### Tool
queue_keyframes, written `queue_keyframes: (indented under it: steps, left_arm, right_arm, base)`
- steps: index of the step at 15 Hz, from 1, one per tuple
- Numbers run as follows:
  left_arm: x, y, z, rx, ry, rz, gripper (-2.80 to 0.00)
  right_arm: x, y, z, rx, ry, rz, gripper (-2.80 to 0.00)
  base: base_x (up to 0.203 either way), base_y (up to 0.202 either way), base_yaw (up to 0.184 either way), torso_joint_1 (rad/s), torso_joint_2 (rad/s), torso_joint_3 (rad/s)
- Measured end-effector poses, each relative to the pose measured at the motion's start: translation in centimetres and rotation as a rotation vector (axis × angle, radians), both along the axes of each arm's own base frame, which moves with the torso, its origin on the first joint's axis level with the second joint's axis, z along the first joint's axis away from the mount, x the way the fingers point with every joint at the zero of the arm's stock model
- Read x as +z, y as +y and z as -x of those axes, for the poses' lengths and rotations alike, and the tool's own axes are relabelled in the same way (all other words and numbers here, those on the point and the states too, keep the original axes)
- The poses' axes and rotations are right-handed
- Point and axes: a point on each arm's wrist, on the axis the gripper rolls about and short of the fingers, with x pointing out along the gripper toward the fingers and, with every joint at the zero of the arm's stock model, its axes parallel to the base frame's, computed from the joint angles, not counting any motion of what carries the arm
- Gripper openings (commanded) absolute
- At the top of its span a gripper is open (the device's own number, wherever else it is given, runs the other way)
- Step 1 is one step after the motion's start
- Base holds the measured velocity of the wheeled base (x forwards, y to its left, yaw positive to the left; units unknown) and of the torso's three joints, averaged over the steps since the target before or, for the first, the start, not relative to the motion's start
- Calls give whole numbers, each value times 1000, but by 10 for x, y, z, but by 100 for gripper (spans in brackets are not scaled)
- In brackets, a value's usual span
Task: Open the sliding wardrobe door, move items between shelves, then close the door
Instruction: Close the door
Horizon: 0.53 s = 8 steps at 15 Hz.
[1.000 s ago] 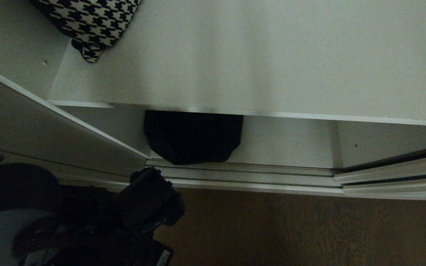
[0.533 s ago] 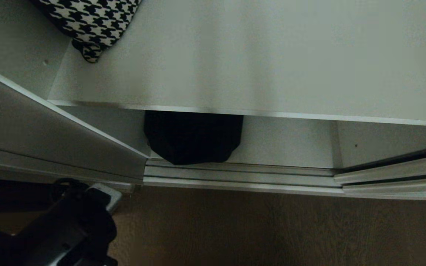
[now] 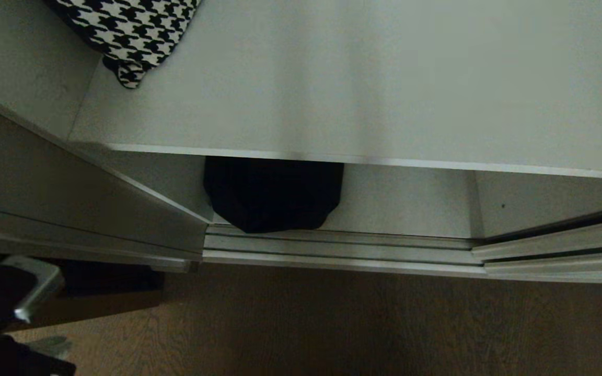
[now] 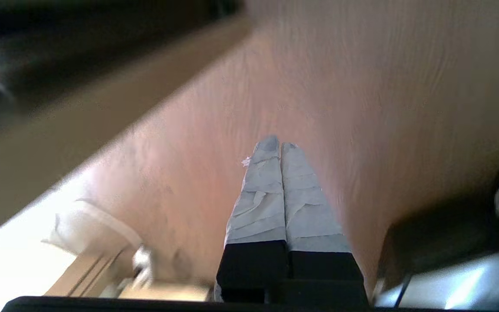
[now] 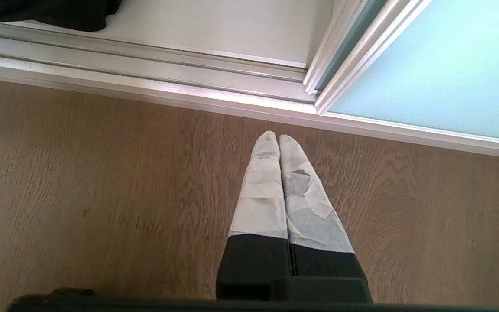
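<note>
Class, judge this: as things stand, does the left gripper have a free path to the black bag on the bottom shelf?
Probably yes: the bag lies at the open front, door slid aside. The left gripper hangs shut over floor.

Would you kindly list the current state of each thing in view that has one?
Frosted pale blue-green glass sliding door: slid aside, wardrobe open.
Floppy black fabric bag: lying on the bottom shelf.
Houndstooth cushion: on the upper shelf.
Left gripper: shut, empty.
Right gripper: shut, empty, above the floor.

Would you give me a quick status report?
Both grippers, left gripper and right gripper, shut, empty. Black bag on bottom shelf. Wardrobe door open.
</note>
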Motion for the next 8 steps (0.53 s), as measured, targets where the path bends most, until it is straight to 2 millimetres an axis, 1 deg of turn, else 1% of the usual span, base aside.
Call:
queue_keyframes:
  steps: [2, 4, 6, 8]
  left_arm:
    - [7, 5, -3, 20, -54, 35, -280]
    - [11, 13, -5, 33, -61, 62, -280]
    - [15, 26, -7, 49, -71, 92, -280]
    - [18, 41, -4, 68, -75, 107, -280]
  right_arm:
    - [0, 0, 0, 0, 0, 0, -280]
    - [0, 0, 0, -1, 0, 0, -280]
    - [0, 0, 0, 0, 0, 0, -280]
    - [0, 0, 0, -1, 0, 0, -280]
  base:
    - [0, 0, 0, 0, 0, 0]
    - [0, 0, 0, 0, 0, 0]
    - [0, 0, 0, 0, 0, 0]
    - [0, 0, 0, 0, 0, 0]
